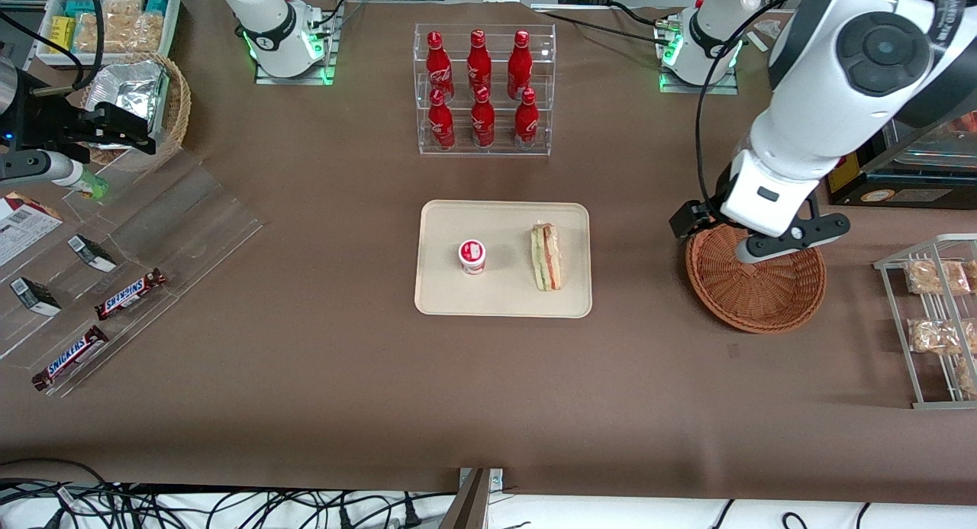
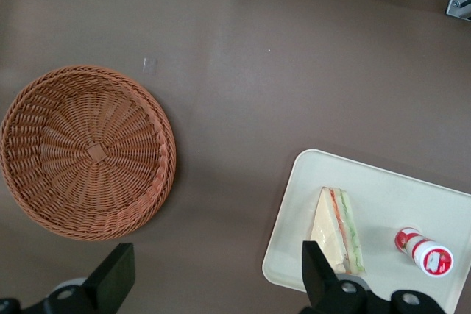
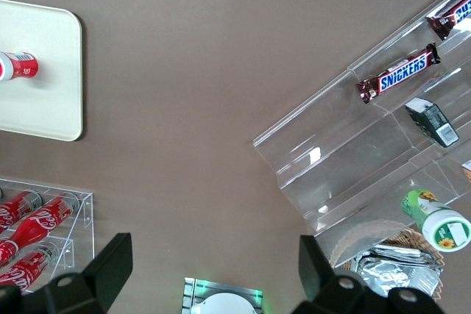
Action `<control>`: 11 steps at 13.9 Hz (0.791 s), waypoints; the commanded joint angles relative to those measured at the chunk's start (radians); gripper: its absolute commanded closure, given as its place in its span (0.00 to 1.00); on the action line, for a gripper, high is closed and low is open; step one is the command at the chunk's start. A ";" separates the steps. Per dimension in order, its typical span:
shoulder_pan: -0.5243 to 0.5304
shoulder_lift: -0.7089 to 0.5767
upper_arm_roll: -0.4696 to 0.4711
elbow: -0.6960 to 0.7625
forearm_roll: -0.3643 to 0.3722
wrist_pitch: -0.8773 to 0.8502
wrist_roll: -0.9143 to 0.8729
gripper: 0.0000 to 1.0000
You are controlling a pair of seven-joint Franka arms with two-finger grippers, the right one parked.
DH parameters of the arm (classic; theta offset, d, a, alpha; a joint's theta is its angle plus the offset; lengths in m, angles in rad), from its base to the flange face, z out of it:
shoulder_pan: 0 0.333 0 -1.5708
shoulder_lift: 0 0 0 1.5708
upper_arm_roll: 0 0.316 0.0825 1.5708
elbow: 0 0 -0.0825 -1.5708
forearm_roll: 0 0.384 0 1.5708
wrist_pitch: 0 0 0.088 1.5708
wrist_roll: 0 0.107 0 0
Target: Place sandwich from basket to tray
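tool (image 1: 752, 253) hangs over the basket (image 1: 756, 285), fingers spread wide and holding nothing. sandwich (image 1: 546, 256) already lies on the tray (image 1: 503, 304), so best move is backing off clear.

White arm, black claw (image 1: 752, 243)

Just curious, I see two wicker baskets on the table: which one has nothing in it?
The reddish-brown basket, under the open gripper at the working arm's end. Its woven bottom is bare. The tan basket at the parked arm's end holds foil.
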 commanded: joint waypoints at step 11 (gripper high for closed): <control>-0.194 -0.191 0.494 -0.023 -0.194 -0.210 0.574 0.00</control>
